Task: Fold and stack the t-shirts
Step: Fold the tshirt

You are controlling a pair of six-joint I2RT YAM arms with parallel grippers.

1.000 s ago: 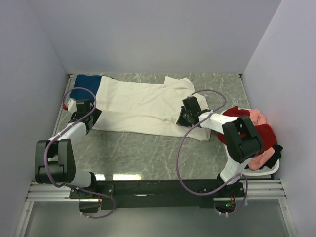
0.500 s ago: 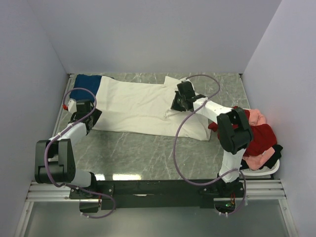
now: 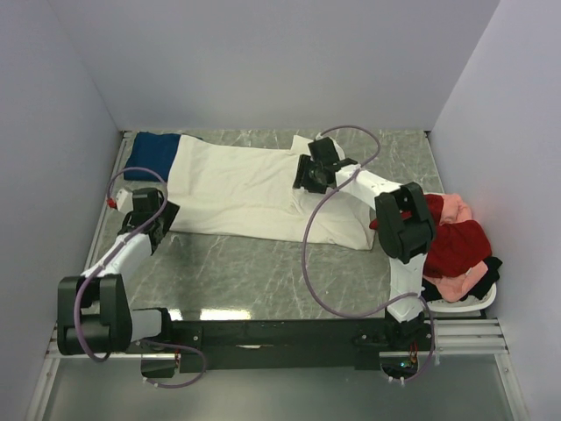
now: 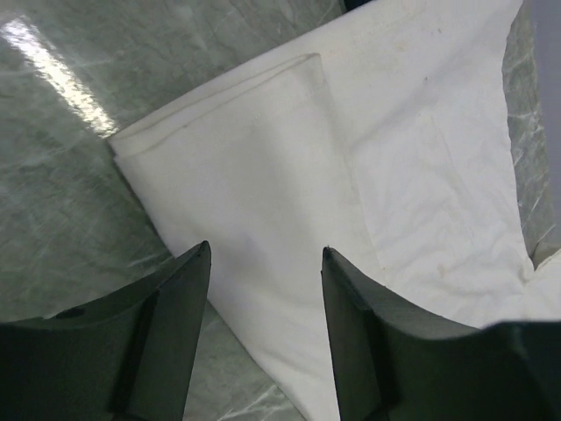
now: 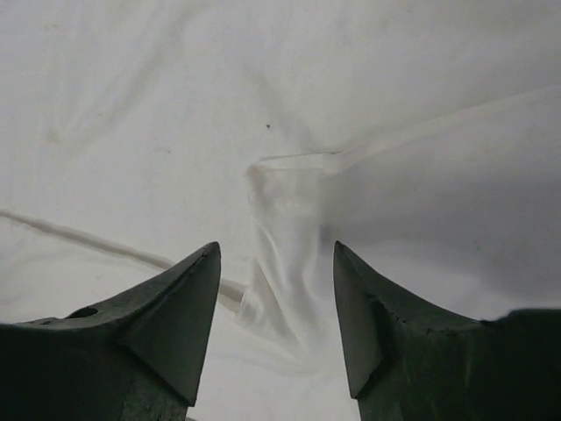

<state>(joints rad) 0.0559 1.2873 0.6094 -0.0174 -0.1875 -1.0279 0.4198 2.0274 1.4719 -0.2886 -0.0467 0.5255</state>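
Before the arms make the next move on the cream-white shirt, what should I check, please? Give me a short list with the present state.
1. Left tool open: ok, above the cream-white t-shirt corner.
2. Right tool open: ok, above a ridge of cloth.
3. Shirt lies flat: not ok, wrinkled.
4. Tools touch cloth: cannot tell.
5. Dark blue t-shirt apart from it: not ok, they meet.

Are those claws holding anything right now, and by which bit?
Nothing is held. The left gripper and the right gripper both stand open over the white t-shirt, gripping no cloth.
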